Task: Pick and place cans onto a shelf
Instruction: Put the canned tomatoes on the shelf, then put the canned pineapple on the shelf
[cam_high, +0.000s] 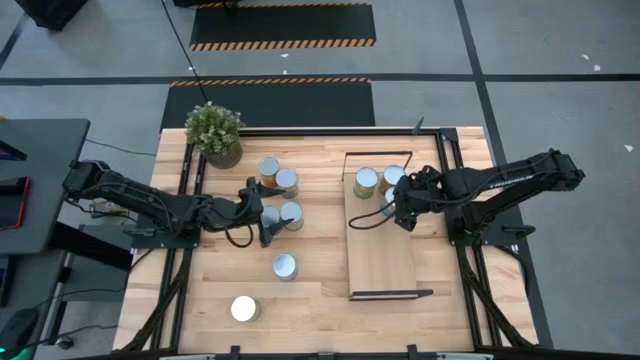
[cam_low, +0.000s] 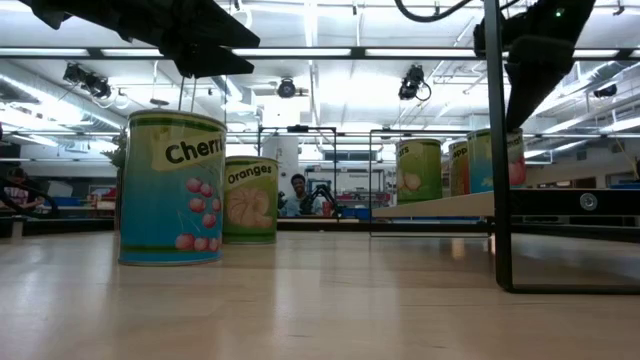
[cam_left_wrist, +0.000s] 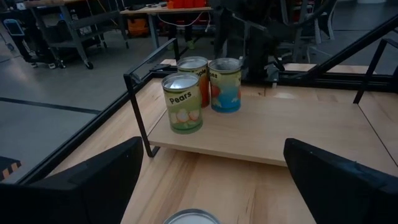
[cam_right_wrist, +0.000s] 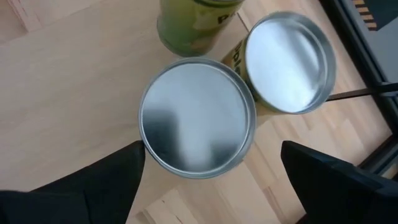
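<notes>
Step in hand, as judged: cans are being moved from the tabletop to the shelf, with three already up and six still down.

Nearest the table's front edge, a can with a bright white top (cam_high: 244, 309) stands alone. Behind it stands a single can (cam_high: 285, 266), well apart from the others.

Further back, the left gripper (cam_high: 266, 226) sits over the middle cluster, well above the cans and touching none. Its wrist view shows both fingers (cam_left_wrist: 81, 186) spread wide, with a can lid (cam_left_wrist: 193, 217) just showing between them at the bottom edge. Nothing is held. Judgement: the next move calls for lowering squarely around that can and closing without knocking its neighbours. Two more cans (cam_high: 277, 176) stand just behind, touching each other, near a potted plant (cam_high: 215, 132) at the far left corner.

The shelf (cam_high: 382, 262) lies on the right half of the table. At its far end stand the three placed cans (cam_left_wrist: 202, 90), close together. The right gripper (cam_high: 398, 210) hovers directly over one of them (cam_right_wrist: 197, 116), fingers (cam_right_wrist: 87, 186) wide apart on either side of the lid and clear of it. It grips nothing. Judgement: this looks like a release point, and the call is a straight lift clear of the trio.
</notes>
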